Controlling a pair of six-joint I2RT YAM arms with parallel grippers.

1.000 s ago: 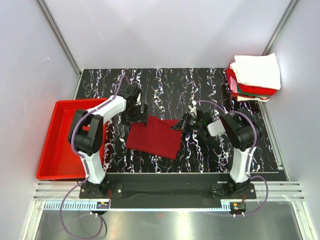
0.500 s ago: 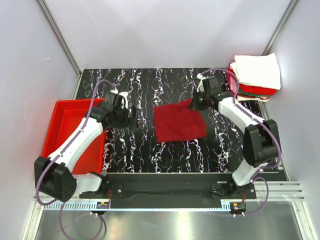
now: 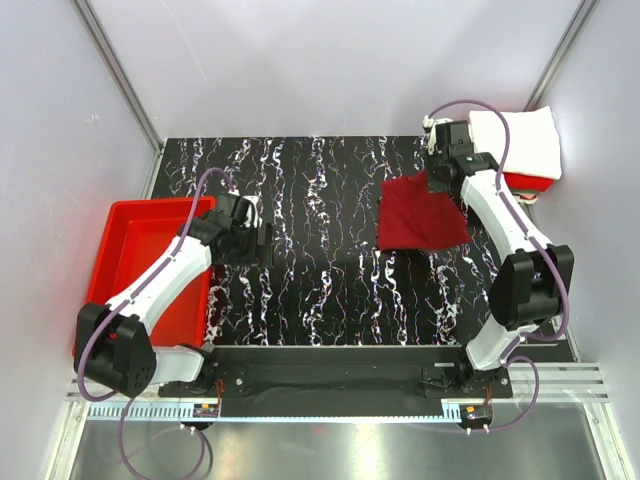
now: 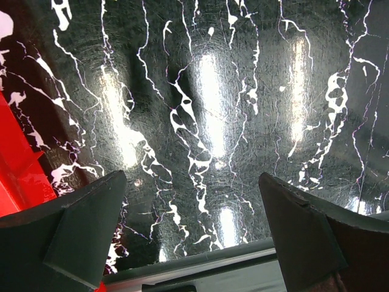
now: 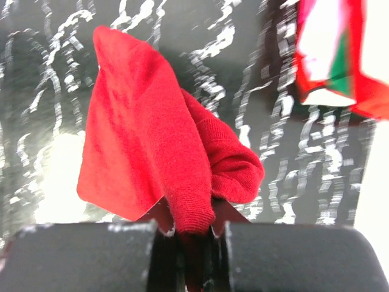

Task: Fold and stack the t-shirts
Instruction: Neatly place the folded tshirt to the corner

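Jaws of the right gripper (image 5: 188,234): pinched fully together on a bunched edge of the maroon t-shirt (image 3: 420,213), cloth hung loose over the table (image 3: 330,180), just beside the stack of folded t-shirts (image 3: 515,150) at the far right corner. Left gripper (image 4: 191,182): gaped wide over the table near the red tray (image 3: 130,270), gripped nothing.

The dark maroon t-shirt (image 3: 422,215) hangs crumpled above the far right part of the table (image 3: 330,180), one edge pinched in the right gripper (image 5: 194,234). The folded stack (image 3: 512,160) sits in the table's far right corner, with white on top and red, green and pink below.
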